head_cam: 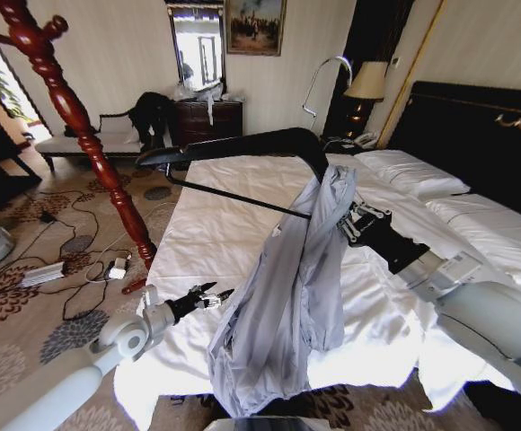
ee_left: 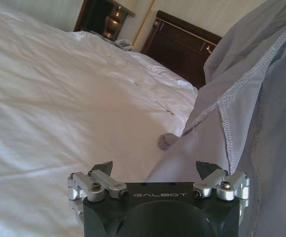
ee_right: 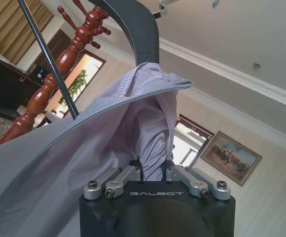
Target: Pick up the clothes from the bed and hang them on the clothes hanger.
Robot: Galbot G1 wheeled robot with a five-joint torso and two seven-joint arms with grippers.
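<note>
The grey-lavender shirt point(head_cam: 287, 287) hangs bunched from one end of the black clothes hanger point(head_cam: 234, 144), which is held above the bed point(head_cam: 216, 224), and it trails down past the bed's front edge. At that draped end my right gripper point(head_cam: 343, 223) is shut on the shirt's fabric point(ee_right: 148, 128), just below the hanger's arm point(ee_right: 133, 29). My left gripper point(head_cam: 225, 294) is low beside the shirt's lower left side. It is open point(ee_left: 155, 169), and the shirt's stitched hem point(ee_left: 222, 113) runs just outside its jaws.
A turned red-brown wooden coat stand point(head_cam: 81, 126) rises at the left beside the bed. Cables and a power strip point(head_cam: 45, 274) lie on the patterned carpet. At the right are white pillows point(head_cam: 413, 175) and the dark headboard point(head_cam: 485, 135). A bench and dresser line the far wall.
</note>
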